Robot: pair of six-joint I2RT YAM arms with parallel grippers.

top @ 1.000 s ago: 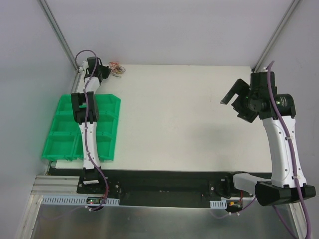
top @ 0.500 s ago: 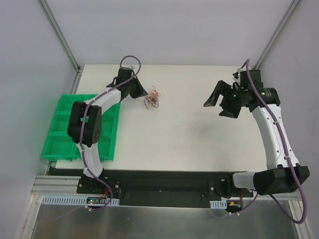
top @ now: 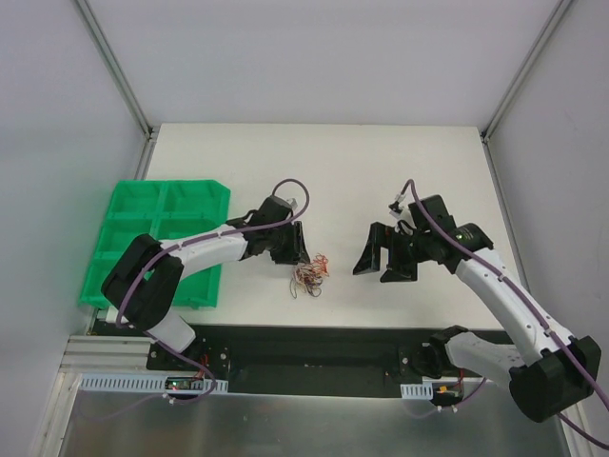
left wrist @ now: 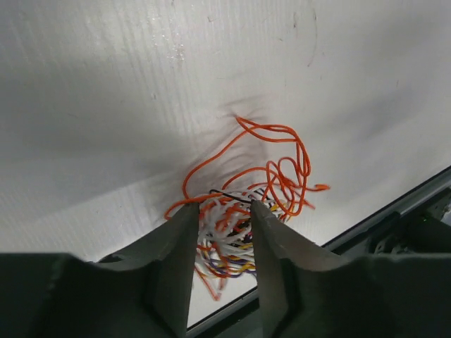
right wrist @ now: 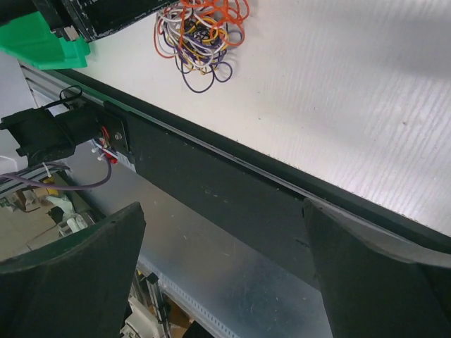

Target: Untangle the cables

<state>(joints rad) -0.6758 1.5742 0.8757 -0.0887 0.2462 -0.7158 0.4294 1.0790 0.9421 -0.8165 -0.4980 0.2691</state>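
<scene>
The cables (top: pixel 309 274) lie as one small clump of orange, white and purple loops on the white table (top: pixel 381 162), near its near edge and a little left of centre. The left gripper (top: pixel 297 251) is releasing the clump, with strands still between its opening jaws. The right gripper (top: pixel 383 259) hangs to the right, spread wide and holding nothing. No strand lies apart from the clump, so I'd judge the untangling hardly begun.

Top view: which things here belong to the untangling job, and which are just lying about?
Part of the job:
cables, one small tangle
left gripper, releasing the tangle
right gripper, open, apart from the tangle on its right

Just lying about:
green tray, with compartments, at the far left
</scene>
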